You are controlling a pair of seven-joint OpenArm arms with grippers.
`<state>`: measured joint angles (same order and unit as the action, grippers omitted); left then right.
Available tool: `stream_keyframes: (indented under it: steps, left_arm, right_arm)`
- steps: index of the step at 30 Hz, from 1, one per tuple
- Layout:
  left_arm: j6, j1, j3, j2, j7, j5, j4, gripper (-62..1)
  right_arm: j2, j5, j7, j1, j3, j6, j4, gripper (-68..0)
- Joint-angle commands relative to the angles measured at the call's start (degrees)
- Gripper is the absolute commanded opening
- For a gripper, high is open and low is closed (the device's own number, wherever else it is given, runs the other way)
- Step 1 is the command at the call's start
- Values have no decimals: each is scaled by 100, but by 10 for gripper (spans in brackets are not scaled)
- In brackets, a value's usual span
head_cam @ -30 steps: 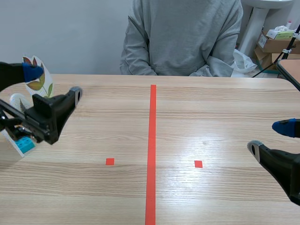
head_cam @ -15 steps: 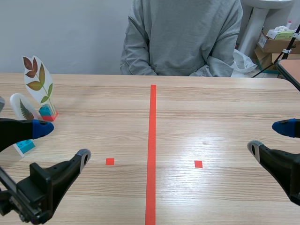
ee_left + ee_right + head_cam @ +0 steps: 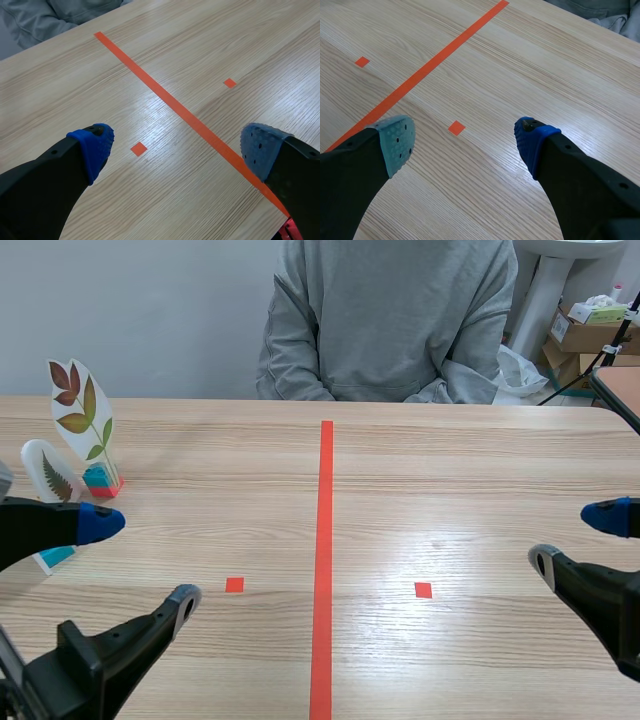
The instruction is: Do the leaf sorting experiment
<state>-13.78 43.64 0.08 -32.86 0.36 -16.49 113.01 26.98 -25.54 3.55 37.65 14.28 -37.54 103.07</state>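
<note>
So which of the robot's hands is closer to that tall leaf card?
Left. The left hand sits open a little to the robot's side of the tall leaf card; the right hand is far off across the red tape line.

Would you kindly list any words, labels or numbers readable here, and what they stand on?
No text can be read in any view.
Cardboard boxes at the far right of the scene view: print too small and blurred to read.
Leaf cards: leaf pictures only, no words visible.
</note>
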Motion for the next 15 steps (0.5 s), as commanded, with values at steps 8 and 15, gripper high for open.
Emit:
stream_keyframes:
  steps: [8, 15]
  left_arm:
    - [-17, 20, -11, -2, -70, -39, 96, -67]
    - [-17, 13, -11, -35, -94, -42, 96, -67]
  right_arm:
    - [2, -103, 63, -66, 39, -7, 46, -264]
    - [2, -105, 72, -66, 39, -7, 46, -264]
